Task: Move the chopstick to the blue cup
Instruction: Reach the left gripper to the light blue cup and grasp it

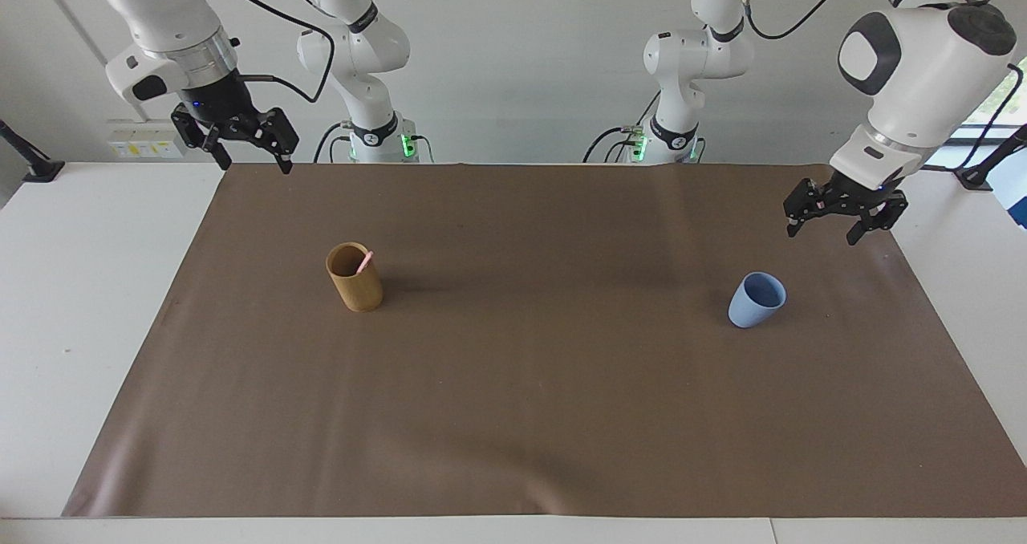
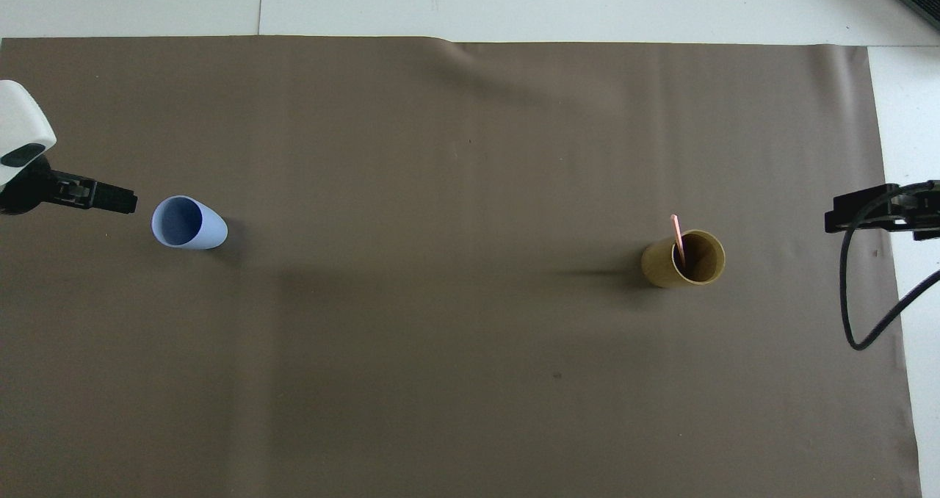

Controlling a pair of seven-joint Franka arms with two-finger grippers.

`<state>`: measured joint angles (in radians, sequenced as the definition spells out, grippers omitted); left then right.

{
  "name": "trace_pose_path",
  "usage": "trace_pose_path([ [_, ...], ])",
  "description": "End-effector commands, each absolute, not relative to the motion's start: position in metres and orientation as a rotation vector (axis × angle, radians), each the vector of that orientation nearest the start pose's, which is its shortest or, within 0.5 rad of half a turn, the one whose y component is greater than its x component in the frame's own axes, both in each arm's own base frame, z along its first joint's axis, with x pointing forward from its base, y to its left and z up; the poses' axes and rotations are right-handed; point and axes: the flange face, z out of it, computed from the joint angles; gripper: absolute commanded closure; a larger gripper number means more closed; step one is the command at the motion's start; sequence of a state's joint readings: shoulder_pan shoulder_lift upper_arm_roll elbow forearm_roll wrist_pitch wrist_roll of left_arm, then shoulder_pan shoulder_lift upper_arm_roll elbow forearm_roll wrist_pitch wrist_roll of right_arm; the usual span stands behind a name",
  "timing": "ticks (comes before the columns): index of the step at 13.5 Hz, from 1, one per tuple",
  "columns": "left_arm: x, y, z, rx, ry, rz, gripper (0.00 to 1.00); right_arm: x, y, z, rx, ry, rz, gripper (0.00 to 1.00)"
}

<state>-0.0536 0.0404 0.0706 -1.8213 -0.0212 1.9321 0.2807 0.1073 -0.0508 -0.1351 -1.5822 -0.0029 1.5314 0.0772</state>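
Chopstick [image 1: 365, 261] stands in the tan cup [image 1: 354, 278]. Left gripper [image 1: 831, 229], released, hangs above the mat near the blue cup [image 1: 756, 299]; right gripper [image 1: 249, 158] waits, released.

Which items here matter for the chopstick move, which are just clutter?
Job:
- chopstick, standing in the tan cup
- blue cup, empty
- left tool, open, over the mat near the blue cup
- right tool, open, waiting

Not part of it:
- brown mat
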Motion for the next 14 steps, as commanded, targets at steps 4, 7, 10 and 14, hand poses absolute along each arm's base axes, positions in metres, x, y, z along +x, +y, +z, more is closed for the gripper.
trace_pose_path([
  [4,0.593,0.02,0.425,-3.142,0.428,-0.102,0.03,0.531,-0.018,0.646,-3.112,0.18,0.007,0.0],
  [7,0.6,0.02,0.398,-3.136,0.453,-0.084,0.18,0.531,-0.018,0.647,-3.112,0.18,0.004,0.0],
  [10,0.599,0.019,0.374,-3.163,0.441,-0.038,0.49,0.531,-0.018,0.646,-3.112,0.18,0.007,0.0],
  [14,0.598,0.02,0.375,-3.262,0.326,-0.057,1.0,0.531,-0.018,0.647,-3.112,0.18,0.004,0.0],
])
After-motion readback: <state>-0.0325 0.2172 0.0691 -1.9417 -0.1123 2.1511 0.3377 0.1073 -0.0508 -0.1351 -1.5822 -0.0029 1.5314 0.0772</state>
